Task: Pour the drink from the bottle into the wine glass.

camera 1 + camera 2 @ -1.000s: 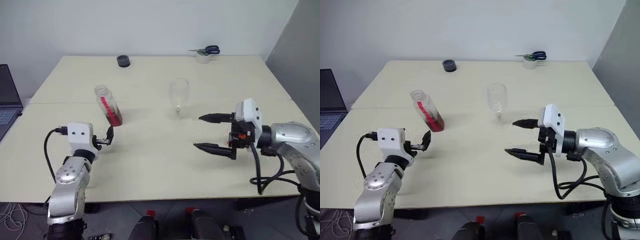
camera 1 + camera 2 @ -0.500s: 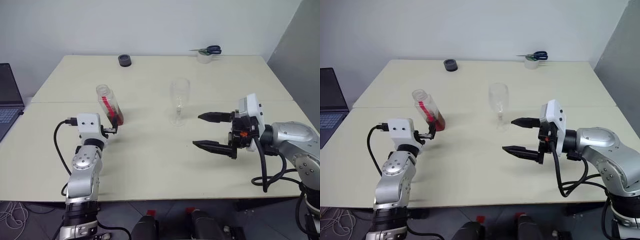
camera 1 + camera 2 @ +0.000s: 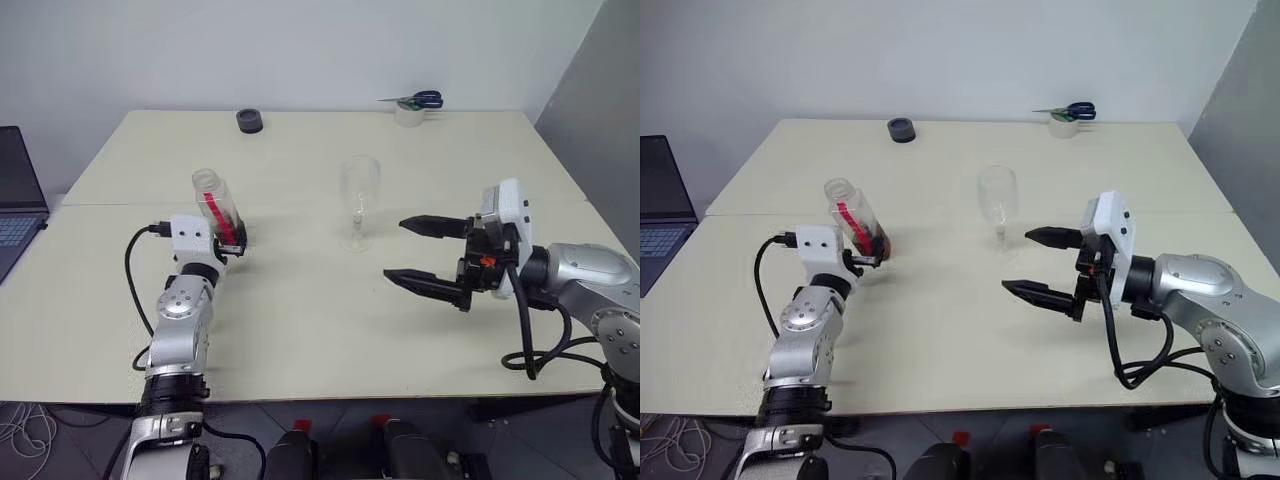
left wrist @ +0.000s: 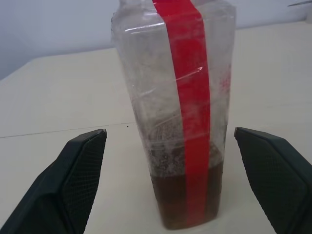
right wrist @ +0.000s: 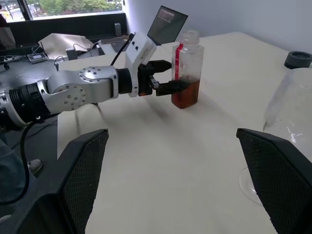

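Grippers come first, nearest the edge of the table (image 3: 300, 330): the left gripper (image 3: 232, 247) has its black, cross-hatched fingers (image 4: 80, 165) spread wide to either side of the bottle (image 3: 217, 211), not yet pressing its walls, while the right gripper (image 3: 432, 255) hangs empty with jaws fully apart, just right of the wine glass (image 3: 357, 200) and clear of it. Risk sits mostly with the bottle — thin, clear, squarish plastic with a glossy red strip, which I judge will flex under a hard squeeze and could twist or tip if the fingers close off-centre on its flat faces. It stands upright on the left half of the table, and its neck appears uncapped, so any jolt on lifting could slosh the drink (image 4: 187, 200), a shallow amber-brown layer at the bottom. Farther in, near the middle and well apart from the bottle, the glass stands on a slim stem and small round foot; top-heavy and smooth, it could topple if nudged during the pour — and its narrow mouth leaves little margin for aim. At the far edge lie a dark round lid (image 3: 248, 121) and scissors (image 3: 415, 100) on a tape roll.
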Tool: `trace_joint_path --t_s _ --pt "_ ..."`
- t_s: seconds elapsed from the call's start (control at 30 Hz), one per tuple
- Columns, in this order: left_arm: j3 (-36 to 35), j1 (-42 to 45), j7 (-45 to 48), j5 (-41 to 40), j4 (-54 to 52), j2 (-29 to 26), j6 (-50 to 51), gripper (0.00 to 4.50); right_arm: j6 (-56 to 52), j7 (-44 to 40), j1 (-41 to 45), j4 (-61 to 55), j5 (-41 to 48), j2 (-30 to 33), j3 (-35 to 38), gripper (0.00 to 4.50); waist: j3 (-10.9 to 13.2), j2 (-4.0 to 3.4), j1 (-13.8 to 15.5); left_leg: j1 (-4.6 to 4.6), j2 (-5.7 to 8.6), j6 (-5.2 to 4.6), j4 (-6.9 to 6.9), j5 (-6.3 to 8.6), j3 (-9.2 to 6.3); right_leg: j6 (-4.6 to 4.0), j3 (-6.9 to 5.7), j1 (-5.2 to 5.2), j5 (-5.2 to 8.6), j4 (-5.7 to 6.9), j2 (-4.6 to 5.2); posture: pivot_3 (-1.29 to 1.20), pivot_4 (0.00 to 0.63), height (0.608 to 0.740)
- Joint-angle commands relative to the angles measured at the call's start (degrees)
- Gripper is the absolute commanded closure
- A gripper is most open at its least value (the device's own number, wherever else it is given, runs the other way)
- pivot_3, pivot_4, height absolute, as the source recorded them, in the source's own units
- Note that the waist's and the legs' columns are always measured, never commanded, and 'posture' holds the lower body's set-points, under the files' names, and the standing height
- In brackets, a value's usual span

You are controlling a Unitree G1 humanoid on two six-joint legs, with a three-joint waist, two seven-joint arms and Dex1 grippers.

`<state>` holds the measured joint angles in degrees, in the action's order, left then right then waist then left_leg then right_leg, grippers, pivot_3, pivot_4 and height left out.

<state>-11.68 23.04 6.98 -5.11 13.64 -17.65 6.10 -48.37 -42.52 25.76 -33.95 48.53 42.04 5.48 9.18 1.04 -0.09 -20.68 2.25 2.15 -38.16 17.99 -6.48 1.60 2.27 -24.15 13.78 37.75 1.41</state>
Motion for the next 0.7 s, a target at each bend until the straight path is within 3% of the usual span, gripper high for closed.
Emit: trace_joint_path --t_s 0.03,0.33,0.43,0.6,0.7 --pt "-0.01 3.69 -0.15 0.99 5.94 -0.69 -5.09 0.00 -1.17 1.82 1.45 -2.55 2.29 0.37 1.34 0.02 0.00 0.01 0.01 -0.01 0.01 0.00 0.00 0.00 0.00 0.00 0.00 0.00 0.00 0.00 0.00 0.00 0.150 0.740" --pt "-0.19 12.88 -0.24 1.92 25.12 -1.63 -15.86 0.00 -2.82 5.22 1.43 -3.38 4.40 1.13 2.59 0.02 0.00 0.03 -0.03 -0.04 0.02 0.00 -0.01 0.00 0.02 0.01 0.00 -0.04 -0.01 -0.01 0.02 0.00 0.150 0.740" --pt "-0.02 13.98 0.40 1.78 27.98 -1.84 -17.87 0.57 -2.92 5.98 0.55 -3.78 4.80 1.42 3.21 0.00 0.00 0.03 -0.03 -0.07 0.02 0.00 -0.01 0.00 0.01 0.01 -0.01 -0.07 -0.01 0.00 0.04 0.00 0.150 0.740" --pt "0.01 14.32 0.71 1.50 30.19 -1.69 -19.45 2.13 -2.86 7.08 -0.21 -4.21 5.45 1.51 3.74 0.00 0.00 0.03 -0.04 -0.08 0.02 0.00 -0.01 0.00 0.01 0.01 -0.01 -0.10 -0.01 0.01 0.06 0.00 0.150 0.740" --pt "0.07 13.91 0.53 1.59 30.49 -1.46 -19.71 2.78 -2.61 7.43 -0.66 -4.15 5.27 1.32 3.84 0.00 0.00 0.04 -0.05 -0.08 0.02 -0.01 -0.01 0.00 0.03 0.01 0.01 -0.10 -0.01 0.02 0.06 0.00 0.150 0.740"
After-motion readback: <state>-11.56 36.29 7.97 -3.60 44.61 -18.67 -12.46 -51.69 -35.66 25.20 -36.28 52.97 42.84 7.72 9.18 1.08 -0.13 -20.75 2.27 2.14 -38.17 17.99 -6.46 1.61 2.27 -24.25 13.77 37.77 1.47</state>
